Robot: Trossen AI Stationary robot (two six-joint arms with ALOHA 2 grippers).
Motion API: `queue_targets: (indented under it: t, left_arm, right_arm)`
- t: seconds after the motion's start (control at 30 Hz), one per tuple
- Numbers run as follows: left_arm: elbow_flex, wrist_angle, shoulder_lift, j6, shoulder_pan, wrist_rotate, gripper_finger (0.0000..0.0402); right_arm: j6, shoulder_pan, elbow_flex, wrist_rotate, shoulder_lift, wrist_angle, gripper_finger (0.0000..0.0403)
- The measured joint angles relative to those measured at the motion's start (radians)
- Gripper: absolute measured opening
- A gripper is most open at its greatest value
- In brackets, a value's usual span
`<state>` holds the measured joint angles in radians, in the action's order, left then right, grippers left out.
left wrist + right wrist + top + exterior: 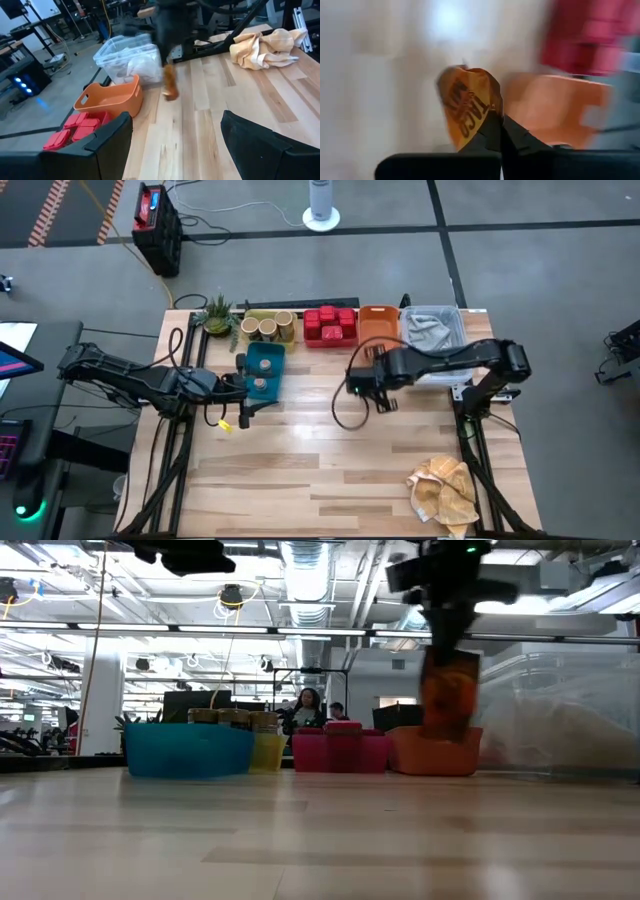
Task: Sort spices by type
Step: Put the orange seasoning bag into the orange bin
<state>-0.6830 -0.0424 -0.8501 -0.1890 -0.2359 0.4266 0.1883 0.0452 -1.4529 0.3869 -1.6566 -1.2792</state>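
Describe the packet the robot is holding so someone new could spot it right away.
Find the orange tray in the back row. Just in front of it the right claw pinches a thin orange-brown packet in the air. Unlike the boxes and jars, it is flat, printed and in no tray.

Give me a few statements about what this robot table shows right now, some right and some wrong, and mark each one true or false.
1. The right gripper has its jaws shut on a thin brown packet. True.
2. The packet already lies inside the orange tray. False: it hangs in the air near that tray.
3. The red boxes sit in the red tray. True.
4. The left gripper carries a jar. False: its jaws are open and empty, beside the teal tray.
5. The yellowish paper wad sits in the clear bin. False: it lies on the table.
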Motion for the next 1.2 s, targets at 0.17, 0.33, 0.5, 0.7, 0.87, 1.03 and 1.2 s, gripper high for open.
queue_targets:
  t: [0.17, 0.33, 0.5, 0.7, 0.87, 1.03, 1.2]
  left_arm:
    - [0.000, 0.006, 0.000, -0.008, 0.000, 0.000, 0.0288]
    - [0.000, 0.003, 0.000, -0.008, 0.000, 0.000, 0.0288]
    - [0.000, -0.002, 0.000, -0.008, 0.000, 0.000, 0.0288]
    - [0.000, -0.006, 0.000, -0.019, 0.000, 0.000, 0.0288]
    - [0.000, -0.006, 0.000, -0.024, 0.000, 0.000, 0.0288]
    - [0.000, -0.006, 0.000, -0.024, 0.000, 0.000, 0.0288]
    - [0.000, -0.006, 0.000, -0.027, 0.000, 0.000, 0.0288]
  right_arm:
    - [0.063, -0.110, -0.062, 0.166, 0.000, 0.042, 0.0014]
    - [0.109, -0.263, -0.080, 0.189, 0.000, 0.126, 0.0023]
    - [0.152, -0.396, -0.080, 0.173, 0.000, 0.132, 0.0020]
    - [0.184, -0.491, -0.079, 0.033, 0.000, 0.166, 0.0027]
    - [0.203, -0.499, -0.080, 0.003, 0.000, 0.183, 0.0028]
    - [0.204, -0.491, -0.079, -0.024, 0.000, 0.182, 0.0036]
    - [0.204, -0.487, -0.079, -0.025, 0.000, 0.185, 0.0068]
